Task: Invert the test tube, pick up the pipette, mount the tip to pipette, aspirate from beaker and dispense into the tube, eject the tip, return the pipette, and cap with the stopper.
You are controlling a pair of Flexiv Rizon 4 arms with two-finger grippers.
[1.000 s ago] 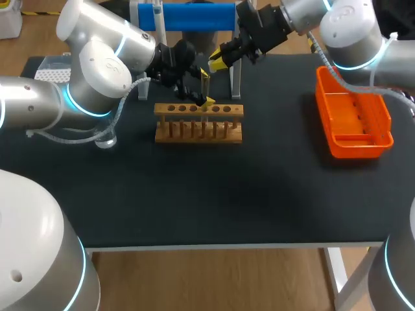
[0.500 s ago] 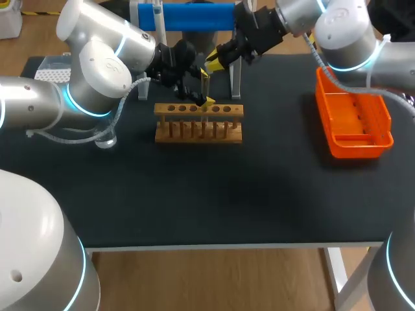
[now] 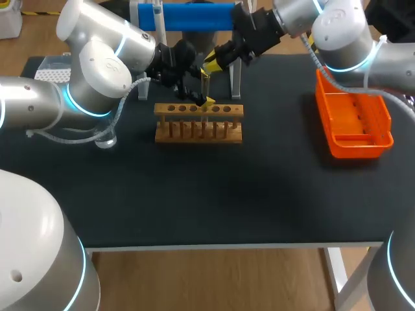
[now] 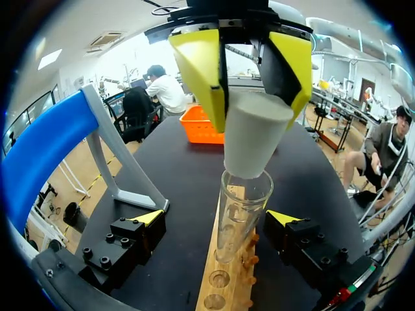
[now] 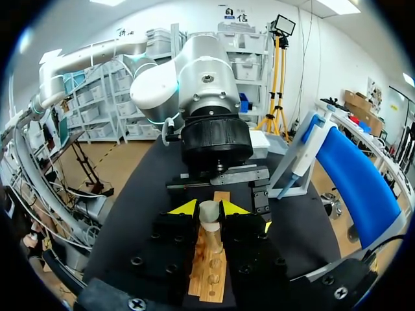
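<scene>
Pinching the grey stopper (image 4: 249, 139) from two sides, the right gripper (image 5: 209, 208) is tilted over the wooden rack (image 3: 198, 123), with the stopper's narrow end at the mouth of the test tube (image 4: 241, 207). The tube stands upright in a hole of the rack. The left gripper (image 4: 217, 218) is spread around the tube, with one finger clearly apart from the glass. In the head view the left arm comes in from 9 o'clock and the right arm from 2 o'clock. At 12 o'clock from the rack is the blue stand (image 3: 194, 16), with the pipette (image 5: 303, 159) hanging on it. An orange basket (image 3: 353, 120) sits at 3 o'clock, well apart, and the glass beaker (image 3: 104, 138) at 9 o'clock, partly hidden under the left arm.
</scene>
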